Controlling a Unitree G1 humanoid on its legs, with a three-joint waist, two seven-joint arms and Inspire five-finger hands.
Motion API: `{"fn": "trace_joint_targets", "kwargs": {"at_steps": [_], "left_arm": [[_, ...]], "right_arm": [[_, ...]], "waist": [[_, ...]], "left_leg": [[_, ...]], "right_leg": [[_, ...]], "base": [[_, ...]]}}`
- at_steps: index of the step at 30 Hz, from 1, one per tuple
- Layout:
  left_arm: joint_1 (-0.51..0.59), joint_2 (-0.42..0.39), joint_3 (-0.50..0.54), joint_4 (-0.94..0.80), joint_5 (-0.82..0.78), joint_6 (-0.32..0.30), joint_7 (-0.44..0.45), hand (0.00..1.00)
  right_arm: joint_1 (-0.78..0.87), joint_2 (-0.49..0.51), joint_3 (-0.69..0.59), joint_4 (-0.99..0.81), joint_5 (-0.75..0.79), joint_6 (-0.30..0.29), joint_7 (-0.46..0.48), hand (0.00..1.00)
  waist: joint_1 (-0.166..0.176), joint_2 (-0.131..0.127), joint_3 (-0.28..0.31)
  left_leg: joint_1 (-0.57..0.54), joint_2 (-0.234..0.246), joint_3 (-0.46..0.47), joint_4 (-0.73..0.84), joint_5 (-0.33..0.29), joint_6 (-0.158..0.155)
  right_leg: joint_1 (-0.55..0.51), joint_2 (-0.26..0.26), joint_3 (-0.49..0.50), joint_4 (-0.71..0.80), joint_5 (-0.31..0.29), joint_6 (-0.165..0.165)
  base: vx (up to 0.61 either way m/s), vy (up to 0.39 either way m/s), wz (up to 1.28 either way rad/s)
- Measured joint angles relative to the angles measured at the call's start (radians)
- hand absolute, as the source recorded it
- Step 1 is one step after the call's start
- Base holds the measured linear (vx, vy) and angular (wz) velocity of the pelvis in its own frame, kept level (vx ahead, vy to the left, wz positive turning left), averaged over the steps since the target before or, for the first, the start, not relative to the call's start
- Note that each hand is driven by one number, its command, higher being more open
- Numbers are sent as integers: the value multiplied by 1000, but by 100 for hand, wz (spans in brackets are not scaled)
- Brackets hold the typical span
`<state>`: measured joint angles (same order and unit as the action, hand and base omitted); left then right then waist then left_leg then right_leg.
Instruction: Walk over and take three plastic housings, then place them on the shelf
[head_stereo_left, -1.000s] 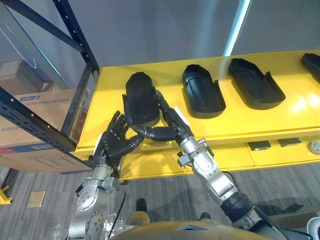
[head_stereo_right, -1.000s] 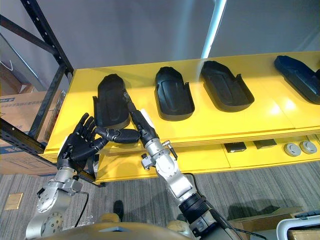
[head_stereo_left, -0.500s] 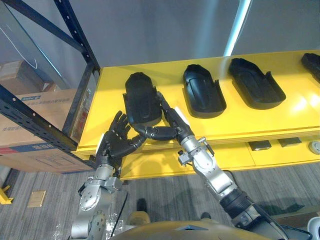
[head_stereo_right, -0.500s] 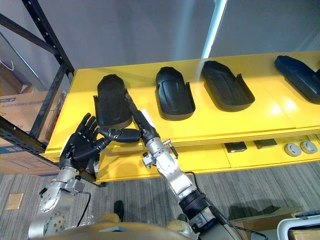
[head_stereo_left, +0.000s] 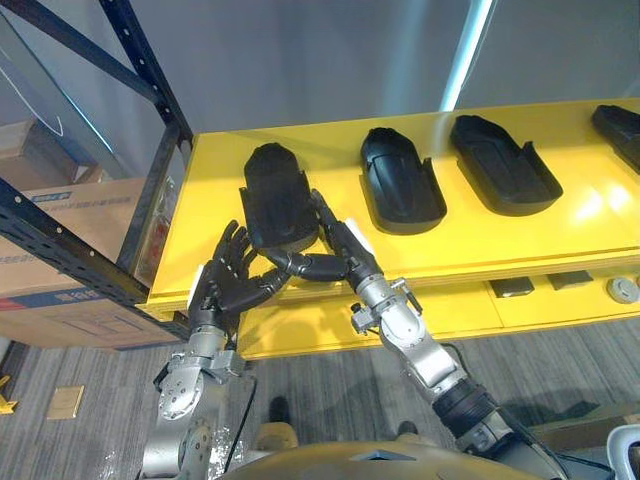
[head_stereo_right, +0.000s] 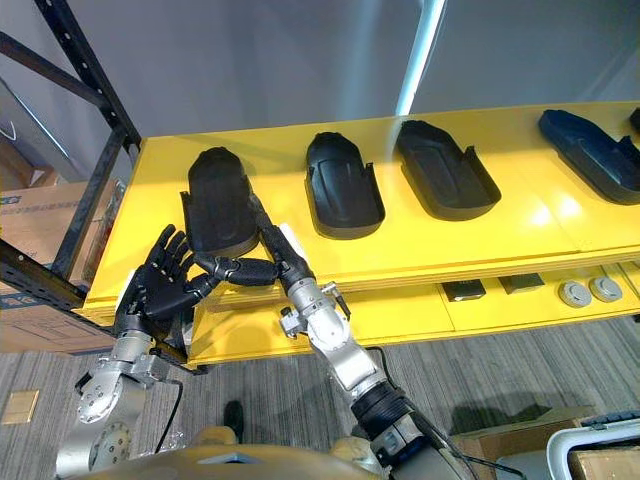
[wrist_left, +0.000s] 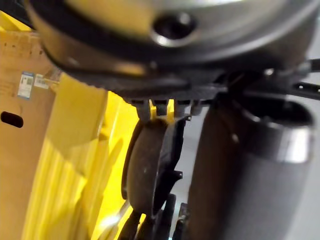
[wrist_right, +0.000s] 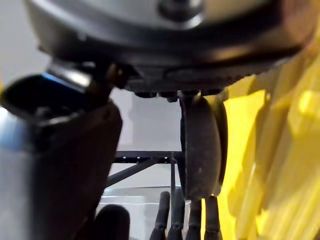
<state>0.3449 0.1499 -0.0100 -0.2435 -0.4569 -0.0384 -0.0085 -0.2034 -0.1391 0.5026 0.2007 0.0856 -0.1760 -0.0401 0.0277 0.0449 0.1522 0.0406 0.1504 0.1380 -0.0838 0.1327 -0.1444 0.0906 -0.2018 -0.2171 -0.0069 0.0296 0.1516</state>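
The left hand (head_stereo_left: 226, 290) is seen nearest, raised at the front edge of the yellow shelf (head_stereo_left: 470, 245). Its fingers are spread and straight, and nothing is held in them. It stands just beside the near left corner of the leftmost plastic housing (head_stereo_left: 273, 200). The right hand (head_stereo_left: 346, 256) is laid along that housing's near right side. Its fingers are kept straight against the black shell, and its thumb is stretched across below the housing's near end toward the left hand. No closed grasp is seen. The housing itself lies flat on the shelf, lengthwise from front to back. Further right on the same surface a second housing (head_stereo_left: 400, 182) and a third housing (head_stereo_left: 502, 168) are set apart from one another, hollow side up. A fourth housing (head_stereo_right: 590, 150) is found near the right edge. To the left, a cardboard box (head_stereo_left: 70, 245) is seen behind a dark rack upright (head_stereo_left: 150, 85), and a grey wall (head_stereo_left: 320, 60) is seen beyond the shelf.
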Motion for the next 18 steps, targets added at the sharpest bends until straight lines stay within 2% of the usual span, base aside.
{"fn": "trace_joint_targets", "kwargs": {"at_steps": [4, 18], "left_arm": [[-20, -26, 18, -3, 1, 18, 19, 100], [-68, -38, 48, -3, 41, 45, 33, 100]], "right_arm": [[1, -1, 0, 1, 1, 4, 24, 100], [1, 0, 18, 7, 2, 14, 43, 100]], "waist": [[-2, 0, 0], [-6, 1, 0]], "left_leg": [[1, 1, 1, 0, 0, 0], [1, 2, 1, 0, 0, 0]], "right_leg": [[-2, 0, 2, 4, 0, 0], [-2, 2, 1, 6, -1, -2]], "base": [[0, 0, 0], [0, 0, 0]]}}
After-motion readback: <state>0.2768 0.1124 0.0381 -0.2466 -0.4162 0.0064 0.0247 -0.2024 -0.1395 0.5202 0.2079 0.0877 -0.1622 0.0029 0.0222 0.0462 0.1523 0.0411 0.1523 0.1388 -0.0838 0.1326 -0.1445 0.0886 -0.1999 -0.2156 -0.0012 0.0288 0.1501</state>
